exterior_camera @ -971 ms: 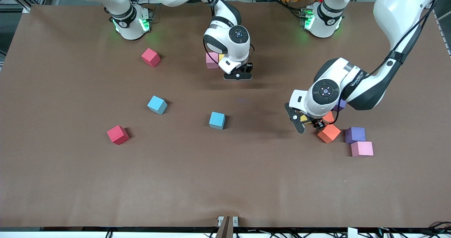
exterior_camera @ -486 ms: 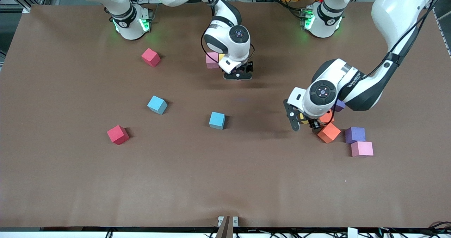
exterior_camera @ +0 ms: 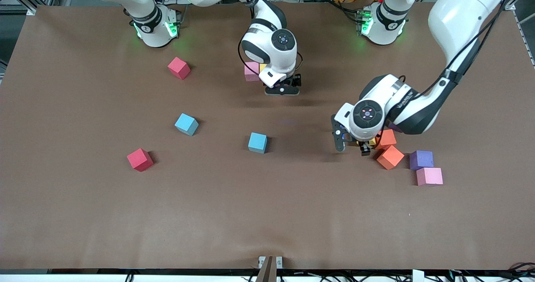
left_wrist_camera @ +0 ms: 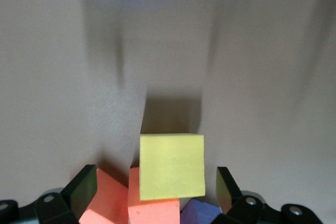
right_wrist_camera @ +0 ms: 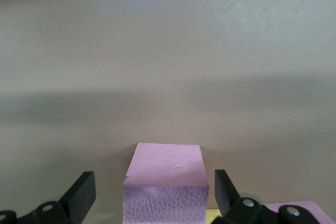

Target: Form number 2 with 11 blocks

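My left gripper [exterior_camera: 352,145] [left_wrist_camera: 156,184] is open, well above the table, with a yellow block [left_wrist_camera: 172,165] below and ahead of its fingers. Two orange blocks [exterior_camera: 386,138] [exterior_camera: 390,157] lie right beside it. My right gripper [exterior_camera: 282,90] [right_wrist_camera: 153,187] is open around a pink block [right_wrist_camera: 165,177], clear of both its sides. Beside the right gripper, toward the right arm's end, sit another pink block [exterior_camera: 251,71] and a yellow one [exterior_camera: 263,67].
Two red blocks [exterior_camera: 179,67] [exterior_camera: 140,159] and two light blue blocks [exterior_camera: 186,124] [exterior_camera: 257,142] lie scattered toward the right arm's end. A purple block [exterior_camera: 421,159] and a pink block [exterior_camera: 429,176] sit beside the orange ones.
My left gripper has shifted a little toward the right arm's end of the table, away from the orange blocks. The right arm has hardly moved.
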Controlling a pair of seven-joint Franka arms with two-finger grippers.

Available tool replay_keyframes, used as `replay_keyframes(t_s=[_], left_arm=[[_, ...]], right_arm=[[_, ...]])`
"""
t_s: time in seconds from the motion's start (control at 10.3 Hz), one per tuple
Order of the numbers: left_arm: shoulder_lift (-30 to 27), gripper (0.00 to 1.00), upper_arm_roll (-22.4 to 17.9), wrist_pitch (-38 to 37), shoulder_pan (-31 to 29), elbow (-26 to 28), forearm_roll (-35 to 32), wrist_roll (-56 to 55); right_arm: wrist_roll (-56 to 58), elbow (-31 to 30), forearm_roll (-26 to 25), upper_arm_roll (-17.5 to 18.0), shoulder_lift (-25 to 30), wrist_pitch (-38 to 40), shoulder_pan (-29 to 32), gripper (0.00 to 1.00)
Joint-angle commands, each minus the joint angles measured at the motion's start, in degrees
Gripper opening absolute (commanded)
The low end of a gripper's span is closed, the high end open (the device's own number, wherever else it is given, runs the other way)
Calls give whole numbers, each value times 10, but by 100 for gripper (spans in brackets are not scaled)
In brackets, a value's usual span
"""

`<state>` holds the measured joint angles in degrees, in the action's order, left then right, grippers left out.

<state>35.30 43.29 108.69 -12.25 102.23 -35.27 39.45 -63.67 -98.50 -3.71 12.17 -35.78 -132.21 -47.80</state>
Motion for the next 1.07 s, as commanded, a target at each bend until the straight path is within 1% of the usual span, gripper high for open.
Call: replay_keyframes(t_s=[0.0,0.19,0.29,0.39,0.49,0.58,0.68,0.78,0.87,0.97], left_arm=[[-1,100,-7,-27,13,-2,-16,-5],[-2,100,-8,-57,26,-2,-41,-29],[-3,100,-8,-81,40,-1,-63,-56],[-3,100,-8,-102,55,-1,-72,-94],[-3,100,-8,-108,65,-1,-78,-111],[-1,100,-8,-108,73,-1,-80,-118],[0,100,-8,-108,79,5,-102,-118],[1,100,-8,-108,79,9,-116,-118],[6,100,-8,-108,79,10,-121,-117],[10,100,-8,-108,79,10,-137,-117]], right_arm=[[-5,9,-3,0,33,39,35,100],[-2,60,-6,0,19,51,77,100],[-1,73,-18,0,9,50,99,100],[-1,82,-39,0,-2,49,115,100],[-2,89,-66,-1,-18,48,125,100],[-4,94,-106,-7,-36,44,133,100],[-3,121,-117,-20,-59,44,138,100],[-3,160,-116,-27,-89,45,140,100],[-4,188,-115,-27,-106,46,143,100],[-3,195,-113,-27,-110,45,147,100]])
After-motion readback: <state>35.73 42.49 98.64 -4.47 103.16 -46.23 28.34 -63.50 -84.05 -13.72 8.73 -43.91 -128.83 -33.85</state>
